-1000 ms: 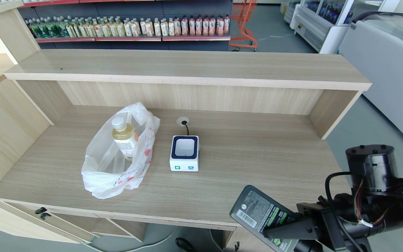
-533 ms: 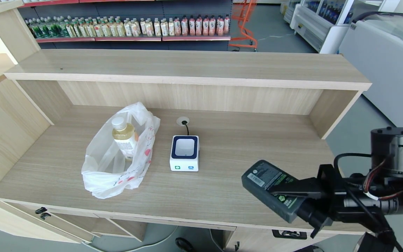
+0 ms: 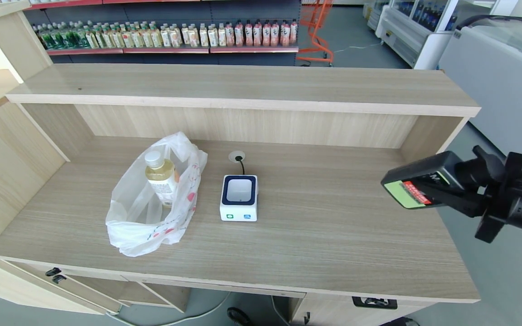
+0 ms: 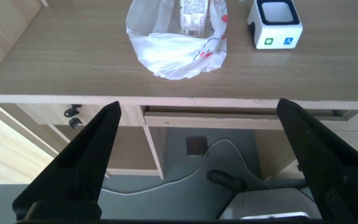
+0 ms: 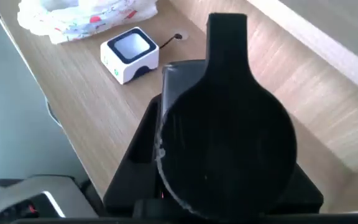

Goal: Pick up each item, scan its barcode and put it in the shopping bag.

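Observation:
My right gripper (image 3: 465,183) is shut on a black box (image 3: 424,184) with a green and red end, held in the air over the counter's right end. In the right wrist view the black box (image 5: 229,155) sits under a dark finger. The white scanner (image 3: 239,197) with a dark window stands mid-counter, also seen as the scanner (image 5: 129,53) and the scanner (image 4: 275,25). A white shopping bag (image 3: 152,213) lies to its left with a yellow drink bottle (image 3: 161,179) upright inside. My left gripper (image 4: 197,168) hangs open in front of the counter's front edge.
The wooden counter (image 3: 333,235) has a raised back shelf (image 3: 243,86) and side walls. A cable hole (image 3: 237,156) lies behind the scanner. Drawers (image 4: 229,118) sit under the front edge. Store shelves and freezers stand beyond.
My right arm has raised the black box from over the counter's front edge up and to the right, turning it so its green end shows instead of the barcode face.

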`<state>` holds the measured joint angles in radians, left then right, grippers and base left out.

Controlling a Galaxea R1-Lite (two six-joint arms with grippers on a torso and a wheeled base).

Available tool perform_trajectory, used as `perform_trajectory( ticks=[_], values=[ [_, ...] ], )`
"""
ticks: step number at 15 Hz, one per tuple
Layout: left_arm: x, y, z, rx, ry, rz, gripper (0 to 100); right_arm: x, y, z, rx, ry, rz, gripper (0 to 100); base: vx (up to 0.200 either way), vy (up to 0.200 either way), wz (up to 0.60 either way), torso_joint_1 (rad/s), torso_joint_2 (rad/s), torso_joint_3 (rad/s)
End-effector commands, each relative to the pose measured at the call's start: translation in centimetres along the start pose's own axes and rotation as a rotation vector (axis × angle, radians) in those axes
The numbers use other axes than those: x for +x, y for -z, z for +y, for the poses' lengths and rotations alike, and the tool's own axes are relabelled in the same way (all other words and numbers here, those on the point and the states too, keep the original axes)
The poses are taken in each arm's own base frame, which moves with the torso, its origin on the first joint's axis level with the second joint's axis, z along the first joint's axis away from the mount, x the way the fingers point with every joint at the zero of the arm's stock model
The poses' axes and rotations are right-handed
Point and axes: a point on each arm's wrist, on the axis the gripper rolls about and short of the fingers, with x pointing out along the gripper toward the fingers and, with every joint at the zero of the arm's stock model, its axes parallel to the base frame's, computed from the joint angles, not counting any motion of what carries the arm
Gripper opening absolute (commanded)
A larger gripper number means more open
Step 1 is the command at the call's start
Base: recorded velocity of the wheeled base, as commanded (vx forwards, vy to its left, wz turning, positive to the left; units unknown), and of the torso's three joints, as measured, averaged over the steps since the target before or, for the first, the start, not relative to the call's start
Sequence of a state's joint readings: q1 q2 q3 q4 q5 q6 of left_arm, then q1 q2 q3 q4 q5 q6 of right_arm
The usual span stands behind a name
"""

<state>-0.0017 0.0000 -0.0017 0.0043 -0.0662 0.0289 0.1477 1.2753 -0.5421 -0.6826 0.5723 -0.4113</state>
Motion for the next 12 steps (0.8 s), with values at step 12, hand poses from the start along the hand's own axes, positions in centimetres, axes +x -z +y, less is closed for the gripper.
perform_trajectory(
  ticks=[12],
  values=[
    [0.0,0.0,0.0,0.000,0.000,0.001,100,2.0,0.1,0.0,1.173,0.244,0.193,0,0.000,0.000,0.00,0.000,0.00,0.000]
  ],
)
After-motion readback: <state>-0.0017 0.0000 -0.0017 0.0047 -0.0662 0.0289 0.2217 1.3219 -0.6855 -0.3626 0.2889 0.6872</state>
